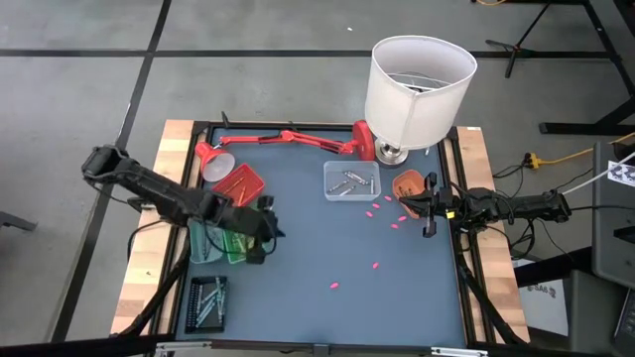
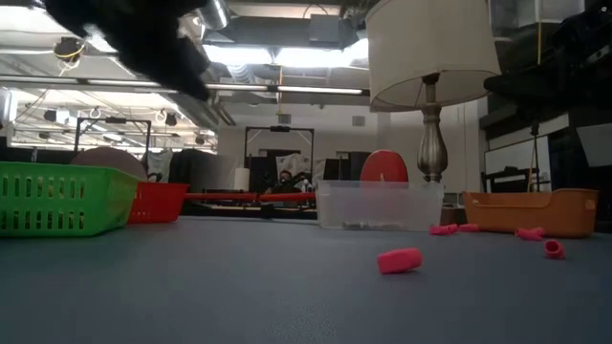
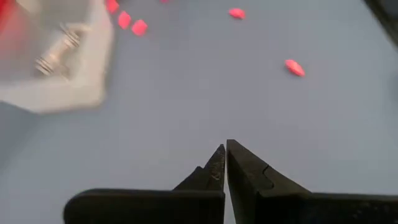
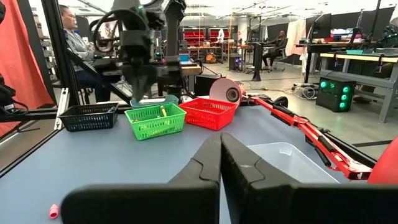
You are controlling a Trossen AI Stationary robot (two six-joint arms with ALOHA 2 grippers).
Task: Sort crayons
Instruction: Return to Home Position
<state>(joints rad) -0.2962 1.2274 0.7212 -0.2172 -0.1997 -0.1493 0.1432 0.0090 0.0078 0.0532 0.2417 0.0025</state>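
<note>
Table (image 1: 317, 248): blue top, wood strips on left and right edges. White-shaded lamp (image 1: 420, 84) stands at the far right corner. Red desk lamp (image 1: 288, 137) lies flat along the far edge.

My left arm (image 1: 149, 186) comes in over the left edge on a diagonal, elbow outside the table. Left gripper (image 3: 225, 149) hangs above bare table just right of the green bin (image 1: 236, 246), fingers pinched tip to tip, nothing between them.

My right arm (image 1: 516, 206) reaches across the right edge, pointing inward. Right gripper (image 4: 221, 142) hangs well above the orange bin (image 1: 409, 183), fingers pressed flat together, empty.

Bins: red bin (image 1: 240, 182) toward the far left corner, green by the left edge, black bin (image 1: 206, 302) at the near left corner, clear bin (image 1: 369, 190) near the far edge, beside the white lamp's base.

Crayons (image 1: 349, 182): grey ones in the clear bin, more in the black bin, a yellowish one in the green bin.

Pink bits (image 1: 382, 210): loose on the table, most between clear bin and right gripper, two nearer the near edge.
</note>
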